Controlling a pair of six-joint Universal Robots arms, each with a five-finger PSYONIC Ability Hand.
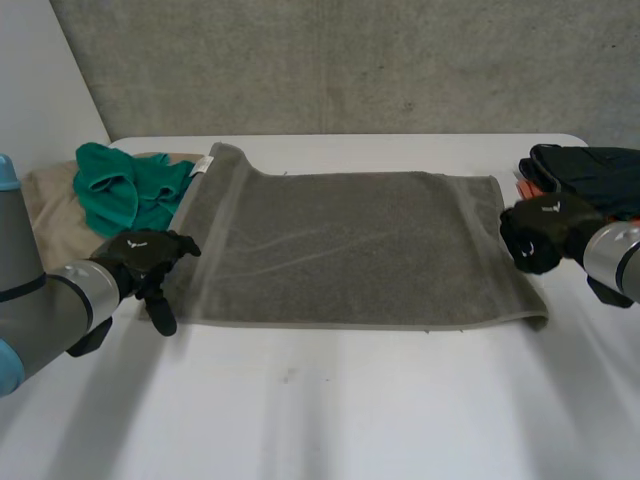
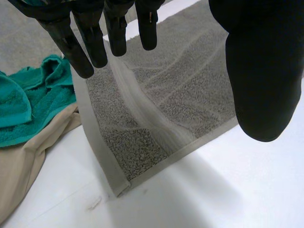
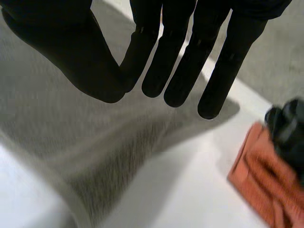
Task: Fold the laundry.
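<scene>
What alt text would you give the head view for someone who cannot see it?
A grey towel lies spread flat across a white table, with the left hand at its near left corner and the right hand at its right edge. A green towel and a beige cloth lie past its left end, a dark pile past its right.

White table; grey concrete wall behind it.

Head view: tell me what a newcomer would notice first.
A grey towel lies spread flat on the white table. The left hand hangs open at its left edge, the right hand open at its right edge. A green towel on beige cloth sits far left, a dark clothes pile far right.
</scene>
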